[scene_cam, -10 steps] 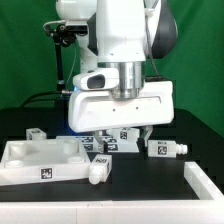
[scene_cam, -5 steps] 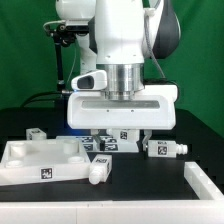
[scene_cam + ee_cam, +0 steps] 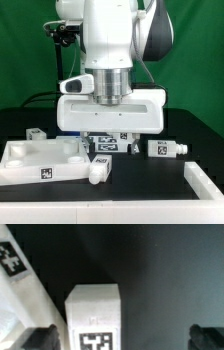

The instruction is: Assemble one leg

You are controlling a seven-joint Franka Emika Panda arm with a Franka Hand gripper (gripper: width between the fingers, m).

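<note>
A leg (image 3: 100, 168), a short white post with a tag, lies on the black table against the front right corner of the white tabletop (image 3: 40, 160). My gripper (image 3: 110, 138) hangs above and a little behind it. In the wrist view the leg (image 3: 95, 317) lies between my two dark fingertips (image 3: 40, 336), nearer one of them and touching neither. The gripper (image 3: 125, 339) is open wide and empty. The tabletop's edge (image 3: 20, 303) runs beside the leg.
Another leg (image 3: 165, 149) lies at the exterior view's right, and one more (image 3: 37, 133) lies behind the tabletop. The marker board (image 3: 112, 144) lies behind the hand. A white raised edge (image 3: 205, 185) stands at the front right.
The hand has moved toward the exterior view's left, from over the bare table to over the leg by the tabletop. The parts on the table have not moved.
</note>
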